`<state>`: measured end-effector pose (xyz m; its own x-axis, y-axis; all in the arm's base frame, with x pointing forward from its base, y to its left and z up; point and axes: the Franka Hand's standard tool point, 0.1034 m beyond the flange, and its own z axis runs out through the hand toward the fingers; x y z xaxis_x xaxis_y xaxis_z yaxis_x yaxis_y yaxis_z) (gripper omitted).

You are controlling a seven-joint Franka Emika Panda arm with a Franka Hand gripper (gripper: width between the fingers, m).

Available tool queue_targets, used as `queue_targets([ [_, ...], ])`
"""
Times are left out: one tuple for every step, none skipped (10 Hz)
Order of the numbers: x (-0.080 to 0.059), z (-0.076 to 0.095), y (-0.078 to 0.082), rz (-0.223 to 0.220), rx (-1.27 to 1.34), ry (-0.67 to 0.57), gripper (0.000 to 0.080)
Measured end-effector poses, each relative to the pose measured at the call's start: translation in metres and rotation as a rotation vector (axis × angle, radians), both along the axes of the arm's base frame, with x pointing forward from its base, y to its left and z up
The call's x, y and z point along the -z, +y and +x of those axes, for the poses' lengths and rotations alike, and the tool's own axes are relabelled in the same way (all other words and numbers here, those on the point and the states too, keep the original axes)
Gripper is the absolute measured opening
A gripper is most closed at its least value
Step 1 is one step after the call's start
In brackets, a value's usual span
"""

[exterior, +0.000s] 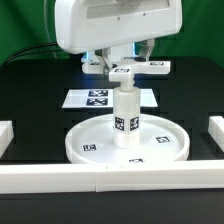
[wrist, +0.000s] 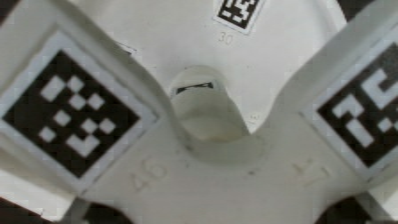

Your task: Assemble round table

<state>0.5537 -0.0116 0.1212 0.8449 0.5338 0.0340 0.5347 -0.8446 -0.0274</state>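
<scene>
The large rimmed disc [exterior: 90, 148] lies flat on the table in the exterior view. The short cylinder leg [exterior: 126, 118] stands upright on its central hub and carries a tag. My gripper [exterior: 124, 62] is shut on the small flat base piece [exterior: 140, 68] and holds it level just above the leg's top. I cannot tell whether they touch. In the wrist view the base piece [wrist: 205, 150] fills the picture, with tagged arms on both sides and the tagged leg showing below between them. Only dark fingertips [wrist: 93, 213] show at its edge.
The marker board [exterior: 98, 98] lies behind the disc. Long white rails stand at the exterior view's left [exterior: 5, 135], right [exterior: 214, 130] and front [exterior: 110, 182]. The arm's white body [exterior: 110, 25] hangs above the scene.
</scene>
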Motion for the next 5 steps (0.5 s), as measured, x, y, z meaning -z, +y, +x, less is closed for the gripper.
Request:
queue_targets([
  [0.0,0.0,0.0,0.0,0.0,0.0,0.0449],
  [0.0001,0.0002,0.0,0.0,0.0,0.0,0.0449],
  [0.0005,0.0014,-0.0001,0.0,-0.01,0.003,0.0449],
  [0.001,0.0044,-0.0001,0.002,-0.038,0.016,0.0449],
  [0.0032,0.0068,0.0,0.001,-0.04,0.017,0.0449],
])
